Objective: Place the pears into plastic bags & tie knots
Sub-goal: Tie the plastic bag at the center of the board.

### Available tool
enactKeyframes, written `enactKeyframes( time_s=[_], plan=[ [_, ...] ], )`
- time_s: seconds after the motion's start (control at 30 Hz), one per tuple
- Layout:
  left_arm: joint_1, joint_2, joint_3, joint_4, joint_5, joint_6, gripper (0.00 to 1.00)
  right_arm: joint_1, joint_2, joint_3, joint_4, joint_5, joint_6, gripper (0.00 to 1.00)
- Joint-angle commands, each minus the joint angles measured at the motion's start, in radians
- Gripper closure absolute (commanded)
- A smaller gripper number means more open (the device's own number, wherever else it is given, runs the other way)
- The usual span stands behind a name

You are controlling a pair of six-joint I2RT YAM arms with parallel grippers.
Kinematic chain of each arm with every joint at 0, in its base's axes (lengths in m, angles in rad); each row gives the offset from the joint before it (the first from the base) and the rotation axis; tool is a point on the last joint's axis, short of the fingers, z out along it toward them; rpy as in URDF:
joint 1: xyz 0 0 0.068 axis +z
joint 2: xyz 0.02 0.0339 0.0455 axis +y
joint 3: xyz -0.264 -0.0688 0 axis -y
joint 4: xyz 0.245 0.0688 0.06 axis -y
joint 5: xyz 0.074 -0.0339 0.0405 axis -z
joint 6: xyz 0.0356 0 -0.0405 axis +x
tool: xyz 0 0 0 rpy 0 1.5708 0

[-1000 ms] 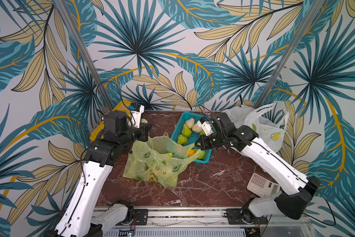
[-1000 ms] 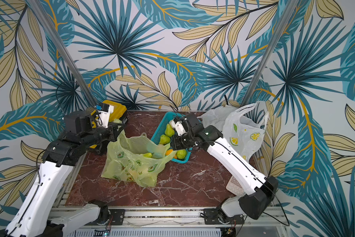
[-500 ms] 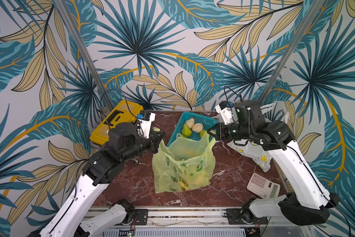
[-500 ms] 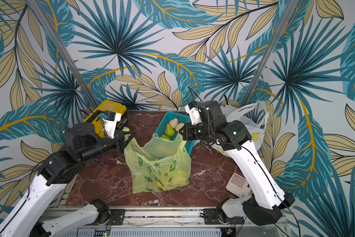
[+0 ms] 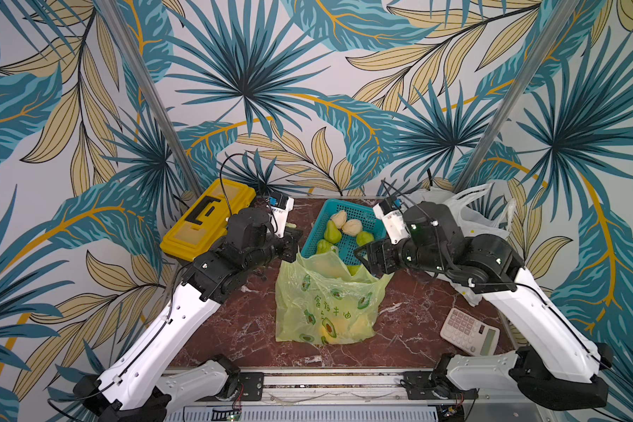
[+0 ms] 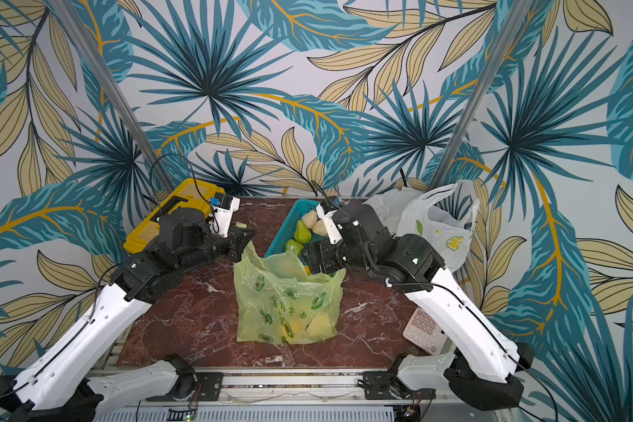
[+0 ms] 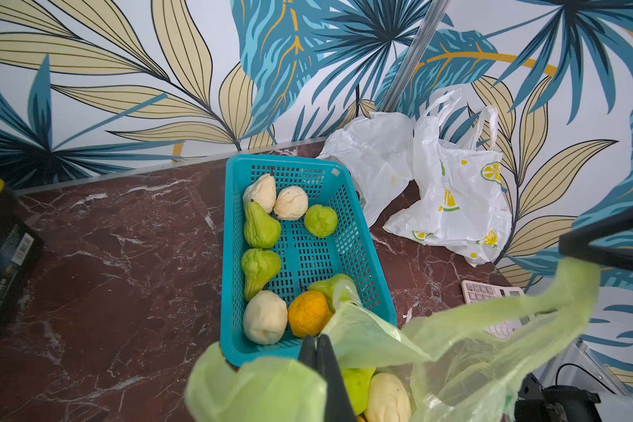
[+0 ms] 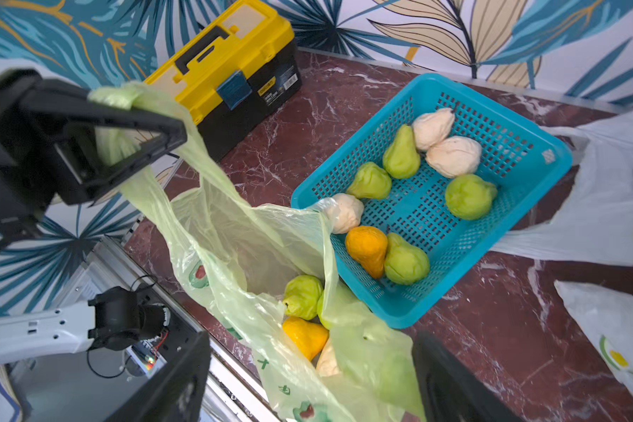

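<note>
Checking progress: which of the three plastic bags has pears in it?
The lime-green bag with avocado prints: pears show inside it. The lemon-print bag and the plain white bag show none.

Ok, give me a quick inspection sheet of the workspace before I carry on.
Surface: red marble tabletop, no spills seen.
Job's things: lime-green bag at centre, mouth open, pears inside; eight more in teal basket; lemon-print bag and plain white bag at far right corner.
Clutter: yellow toolbox, calculator.
Grippers: left gripper shut on lime-green bag's handle; right gripper open over the bag's mouth, holding nothing.
Cables: black loop above left wrist, clear of the bag.
Surroundings: leaf-print walls, two metal poles.
</note>
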Motion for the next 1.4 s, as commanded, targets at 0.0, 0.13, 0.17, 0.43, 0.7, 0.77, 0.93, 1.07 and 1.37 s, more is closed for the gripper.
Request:
enactKeyframes(
  time_s=[0.0, 0.13, 0.17, 0.43, 0.7, 0.77, 0.93, 1.07, 1.37],
  plan=[
    [-0.002, 0.002, 0.022, 0.048, -0.020, 0.027, 1.00, 0.058, 0.046, -0.099, 0.260, 0.022, -0.015, 0.08],
    [-0.003, 0.016, 0.025, 0.048, -0.017, 0.033, 1.00, 0.137, 0.106, -0.123, 0.430, 0.035, -0.102, 0.02],
    [-0.001, 0.017, 0.024, 0.048, -0.021, 0.037, 1.00, 0.158, 0.121, -0.094, 0.413, 0.102, -0.146, 0.01],
    [0.075, 0.013, 0.004, 0.047, 0.017, 0.023, 1.00, 0.111, 0.165, 0.178, 0.107, 0.142, -0.229, 0.01],
    [0.106, 0.022, 0.010, 0.062, 0.084, 0.003, 1.00, 0.146, 0.215, -0.016, 0.363, -0.033, -0.103, 0.01],
    [0.106, 0.025, 0.007, 0.062, 0.090, 0.001, 1.00, 0.143, 0.238, -0.064, 0.484, -0.018, -0.104, 0.01],
    [0.108, 0.027, -0.001, 0.062, 0.092, -0.003, 1.00, 0.143, 0.291, -0.158, 0.777, 0.021, -0.093, 0.01],
    [0.109, 0.024, -0.007, 0.062, 0.093, -0.013, 1.00, 0.142, 0.324, -0.263, 1.009, 0.011, -0.071, 0.01],
    [0.146, 0.011, -0.014, 0.069, 0.160, -0.028, 1.00, 0.080, 0.392, -0.477, 1.355, -0.137, -0.060, 0.08]
  ],
)
